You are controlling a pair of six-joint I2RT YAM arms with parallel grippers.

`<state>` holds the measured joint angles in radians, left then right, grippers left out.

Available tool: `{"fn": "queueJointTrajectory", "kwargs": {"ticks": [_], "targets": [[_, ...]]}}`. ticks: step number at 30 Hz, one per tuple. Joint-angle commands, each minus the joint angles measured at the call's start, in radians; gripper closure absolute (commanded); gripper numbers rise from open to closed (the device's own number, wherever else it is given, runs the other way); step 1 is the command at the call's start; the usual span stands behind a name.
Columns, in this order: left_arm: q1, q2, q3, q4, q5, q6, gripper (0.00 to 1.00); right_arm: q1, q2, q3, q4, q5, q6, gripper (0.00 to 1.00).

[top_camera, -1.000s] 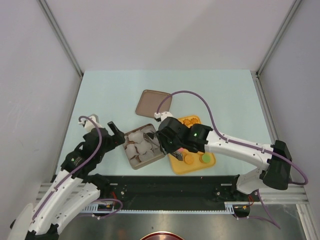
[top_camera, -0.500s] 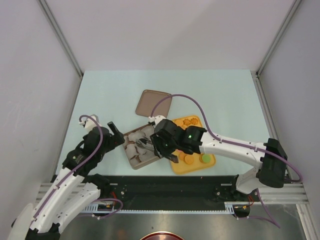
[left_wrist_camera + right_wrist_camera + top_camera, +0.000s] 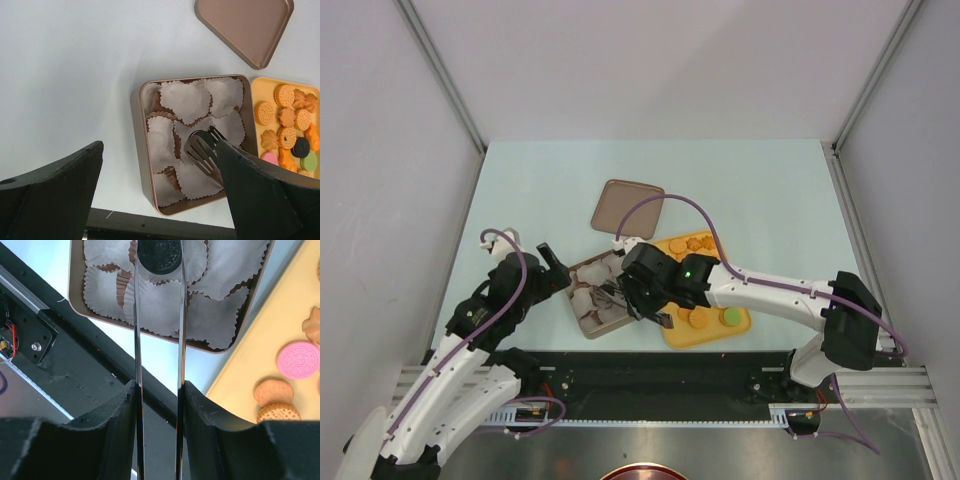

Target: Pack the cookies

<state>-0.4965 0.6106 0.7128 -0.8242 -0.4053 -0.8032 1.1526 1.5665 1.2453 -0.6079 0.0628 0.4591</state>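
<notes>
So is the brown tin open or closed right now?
Open. The tin has no lid on it: the lid lies apart beside it, and the white paper cups inside are exposed.

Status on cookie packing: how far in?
Done: lid off, tin lined with paper cups, no cookie visible in them. In hand: right fingers clamp tongs holding a black cookie over the tin. Left: nearly everything, the cookies on the yellow tray.
</notes>
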Motion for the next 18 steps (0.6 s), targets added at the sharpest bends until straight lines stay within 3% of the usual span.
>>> {"fn": "queueJointTrajectory", "kwargs": {"ticks": [1, 5, 8, 13, 18], "targets": [[0.007, 0.003, 0.002, 0.036, 0.016, 0.013, 0.0, -0.001, 0.001, 0.009, 0.034, 0.003, -0.008, 0.57], [0.007, 0.008, 0.002, 0.039, 0.017, 0.015, 0.0, 0.002, -0.003, 0.014, 0.034, 0.019, -0.008, 0.4], [0.007, 0.008, 0.002, 0.037, 0.019, 0.015, 0.0, 0.002, -0.01, 0.023, 0.034, 0.029, -0.008, 0.34], [0.007, 0.003, 0.004, 0.037, 0.019, 0.013, 0.0, -0.001, -0.034, 0.052, -0.004, 0.086, -0.007, 0.34], [0.007, 0.002, 0.002, 0.043, 0.023, 0.015, 0.0, -0.06, -0.189, 0.066, -0.114, 0.172, -0.007, 0.34]]}}
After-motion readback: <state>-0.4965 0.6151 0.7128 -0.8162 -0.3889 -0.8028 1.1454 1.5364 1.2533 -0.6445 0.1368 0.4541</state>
